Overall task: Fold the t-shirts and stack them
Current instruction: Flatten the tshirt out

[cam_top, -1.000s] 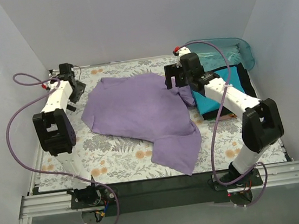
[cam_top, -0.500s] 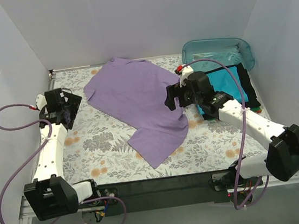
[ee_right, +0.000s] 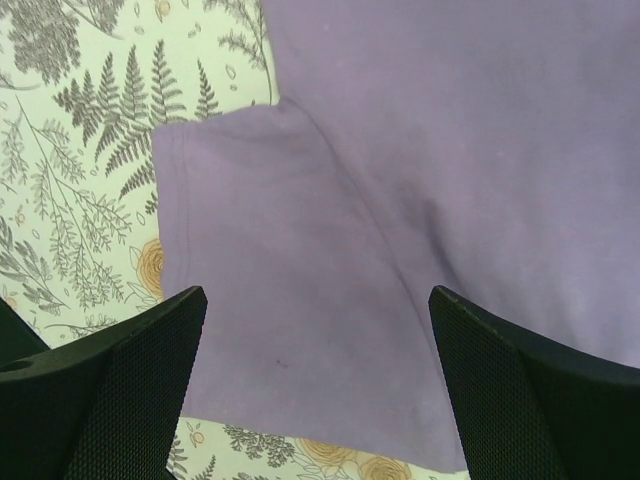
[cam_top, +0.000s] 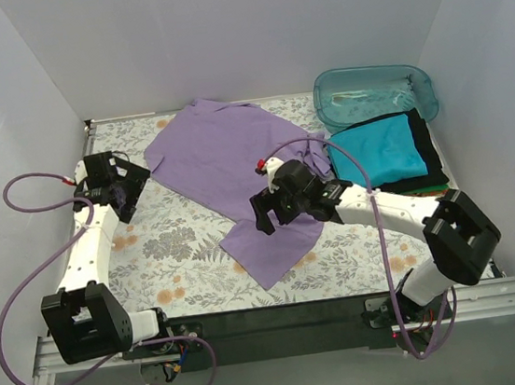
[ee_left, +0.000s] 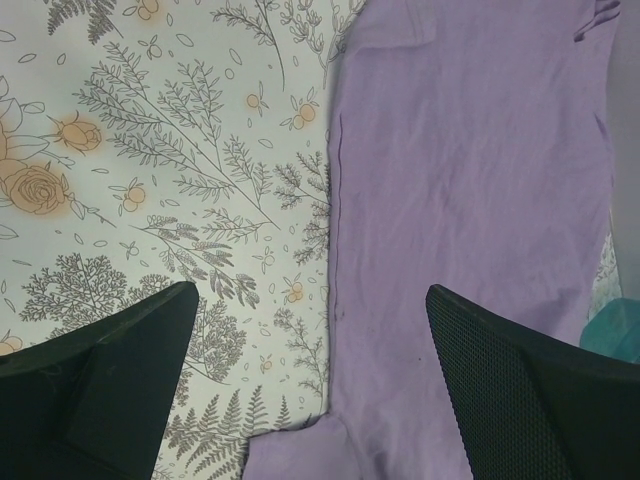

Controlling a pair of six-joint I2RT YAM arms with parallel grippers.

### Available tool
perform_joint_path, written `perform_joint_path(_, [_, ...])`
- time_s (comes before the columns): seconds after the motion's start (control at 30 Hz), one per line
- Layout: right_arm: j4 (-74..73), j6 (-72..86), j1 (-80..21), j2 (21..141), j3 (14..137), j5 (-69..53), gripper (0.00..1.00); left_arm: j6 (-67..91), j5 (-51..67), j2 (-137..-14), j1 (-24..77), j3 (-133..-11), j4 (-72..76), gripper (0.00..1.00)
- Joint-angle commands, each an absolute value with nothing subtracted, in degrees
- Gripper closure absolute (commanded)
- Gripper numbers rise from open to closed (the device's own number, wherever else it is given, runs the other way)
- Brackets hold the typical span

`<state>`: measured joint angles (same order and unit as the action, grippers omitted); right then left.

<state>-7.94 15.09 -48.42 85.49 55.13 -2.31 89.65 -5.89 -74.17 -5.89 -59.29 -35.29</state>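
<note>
The lavender-purple t-shirt [cam_top: 236,172] lies spread flat across the middle of the floral table, one sleeve [cam_top: 269,247] towards the near edge. It fills the right half of the left wrist view [ee_left: 470,200] and most of the right wrist view [ee_right: 420,200]. My right gripper [cam_top: 265,215] hovers open and empty over the near sleeve [ee_right: 270,300]. My left gripper [cam_top: 127,197] is open and empty, just left of the shirt's edge [ee_left: 335,250]. A stack of folded shirts sits at the right: teal [cam_top: 375,152] on top, black [cam_top: 430,157] under it.
A clear teal plastic tub [cam_top: 375,92] stands at the back right corner, behind the folded stack. Bare floral cloth [cam_top: 171,250] shows at the left and near side. White walls close in the table on three sides.
My right gripper has moved left and nearer, off the stack side to over the shirt's near sleeve. My left gripper has moved slightly nearer. The shirt now lies still.
</note>
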Motion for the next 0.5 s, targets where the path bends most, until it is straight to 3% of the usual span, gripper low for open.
perform_joint_path(0.0, [-5.45, 17.40, -51.84, 88.85, 54.85, -1.94, 0.02, 89.21, -5.45, -70.32, -6.06, -58.80, -35.16, 0.02])
perform_joint_path(0.23, [-2.82, 23.11, -53.96, 90.00, 48.18, -4.39, 0.02, 88.86, -4.14, -68.56, -5.98, -56.87, -36.57, 0.02])
perform_joint_path(0.47, [-3.25, 26.63, -53.88, 77.64, 34.82, -2.81, 0.02, 87.89, 1.91, -67.85, -6.06, -54.23, -33.84, 0.02])
